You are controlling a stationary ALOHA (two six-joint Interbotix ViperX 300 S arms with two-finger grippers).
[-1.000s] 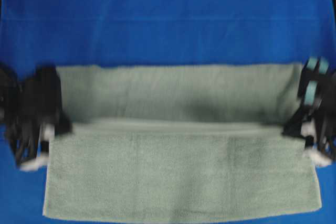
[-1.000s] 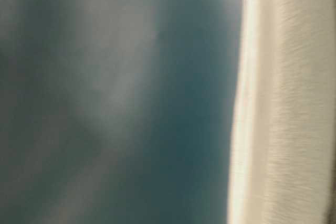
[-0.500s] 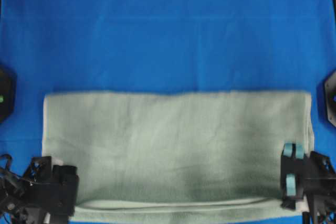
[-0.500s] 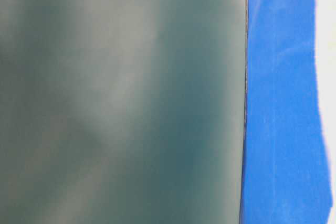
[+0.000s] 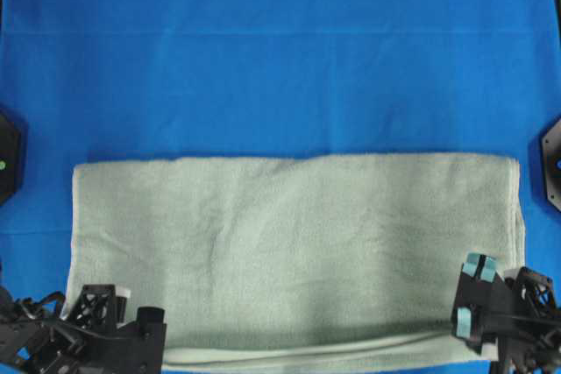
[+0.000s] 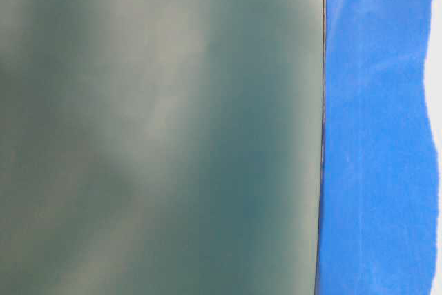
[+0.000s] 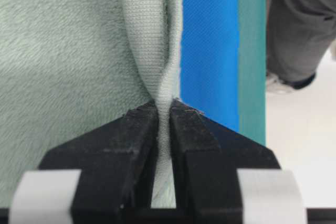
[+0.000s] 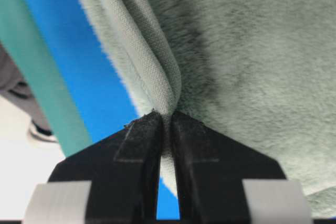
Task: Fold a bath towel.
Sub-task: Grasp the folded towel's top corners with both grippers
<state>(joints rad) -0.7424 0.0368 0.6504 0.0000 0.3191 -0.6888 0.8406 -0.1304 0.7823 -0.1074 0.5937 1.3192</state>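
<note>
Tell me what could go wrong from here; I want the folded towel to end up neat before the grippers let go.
1. The left gripper and right gripper each pinch only the thin hem of the towel, so a corner could slip free.
2. In the overhead view the top layer stops short of the near edge, leaving a strip of the lower layer showing; releasing now would likely leave the edges mismatched.
3. The near edge lies close to the edge of the blue cloth, so it might slide off.
</note>
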